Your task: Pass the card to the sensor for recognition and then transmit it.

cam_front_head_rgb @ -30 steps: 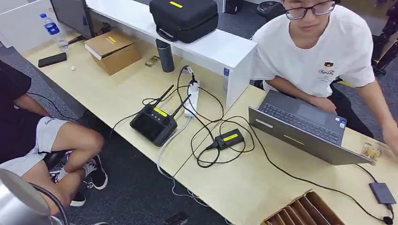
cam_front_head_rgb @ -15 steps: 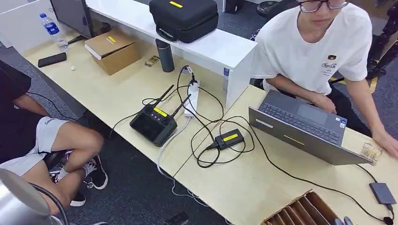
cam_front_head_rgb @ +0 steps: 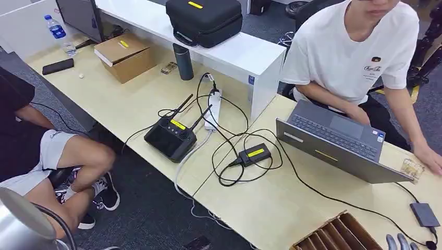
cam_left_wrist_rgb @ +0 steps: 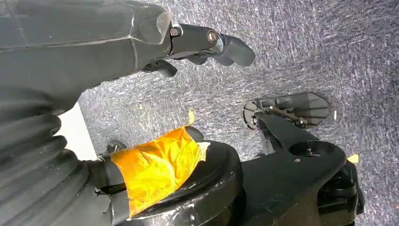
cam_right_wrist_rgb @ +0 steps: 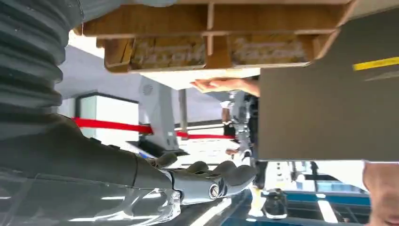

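Card (cam_front_head_rgb: 413, 169) sits flat on the desk (cam_front_head_rgb: 271, 208) by the near right corner of the laptop (cam_front_head_rgb: 339, 140), and a seated person's hand (cam_front_head_rgb: 430, 159) rests just beside it. Sensor (cam_front_head_rgb: 424, 214), a small dark pad on a cable, lies nearer the desk's front edge, next to the slotted cardboard box (cam_front_head_rgb: 339, 234). Right hand (cam_front_head_rgb: 400, 242) pokes its fingertips up at the lower edge of the head view, fingers loosely apart and holding nothing. Left hand (cam_left_wrist_rgb: 207, 44) hangs over grey carpet (cam_left_wrist_rgb: 301, 52), fingers curled, nothing in them.
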Available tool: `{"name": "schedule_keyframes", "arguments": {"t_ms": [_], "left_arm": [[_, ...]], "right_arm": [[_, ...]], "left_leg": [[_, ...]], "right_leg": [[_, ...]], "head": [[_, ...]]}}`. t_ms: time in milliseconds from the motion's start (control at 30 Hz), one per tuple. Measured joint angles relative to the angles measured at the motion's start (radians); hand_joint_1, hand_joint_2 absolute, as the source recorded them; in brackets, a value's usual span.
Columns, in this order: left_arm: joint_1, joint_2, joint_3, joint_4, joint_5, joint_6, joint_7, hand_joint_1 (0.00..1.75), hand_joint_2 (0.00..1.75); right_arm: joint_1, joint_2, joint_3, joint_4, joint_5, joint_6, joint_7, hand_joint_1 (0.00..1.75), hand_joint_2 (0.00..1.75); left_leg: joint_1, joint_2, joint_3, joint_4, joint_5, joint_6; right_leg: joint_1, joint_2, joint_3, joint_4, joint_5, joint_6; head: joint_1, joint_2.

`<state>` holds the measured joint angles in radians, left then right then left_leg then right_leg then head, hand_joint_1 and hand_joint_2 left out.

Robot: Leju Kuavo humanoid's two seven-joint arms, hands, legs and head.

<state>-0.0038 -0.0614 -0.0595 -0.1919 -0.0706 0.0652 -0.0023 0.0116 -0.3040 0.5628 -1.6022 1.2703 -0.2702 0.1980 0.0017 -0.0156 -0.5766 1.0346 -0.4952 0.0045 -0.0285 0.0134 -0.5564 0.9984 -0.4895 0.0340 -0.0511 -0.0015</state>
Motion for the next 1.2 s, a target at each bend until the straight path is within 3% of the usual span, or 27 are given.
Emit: {"name": "schedule_keyframes", "arguments": {"t_ms": [267,1200], "left_arm": [[0.0,0.0,0.0,0.0,0.003,0.001,0.0,0.0,1.75],[0.0,0.0,0.0,0.0,0.008,0.006,0.001,0.0,1.75]], "right_arm": [[-0.025,-0.025,-0.042,-0.011,-0.02,0.06,0.008,0.0,1.75],[-0.016,-0.025,-0.046,-0.008,-0.035,0.063,-0.009,0.0,1.75]], "left_leg": [[0.0,0.0,0.0,0.0,0.0,0.0],[0.0,0.0,0.0,0.0,0.0,0.0]], "right_leg": [[0.0,0.0,0.0,0.0,0.0,0.0],[0.0,0.0,0.0,0.0,0.0,0.0]], "head": [[0.0,0.0],[0.0,0.0]]}}
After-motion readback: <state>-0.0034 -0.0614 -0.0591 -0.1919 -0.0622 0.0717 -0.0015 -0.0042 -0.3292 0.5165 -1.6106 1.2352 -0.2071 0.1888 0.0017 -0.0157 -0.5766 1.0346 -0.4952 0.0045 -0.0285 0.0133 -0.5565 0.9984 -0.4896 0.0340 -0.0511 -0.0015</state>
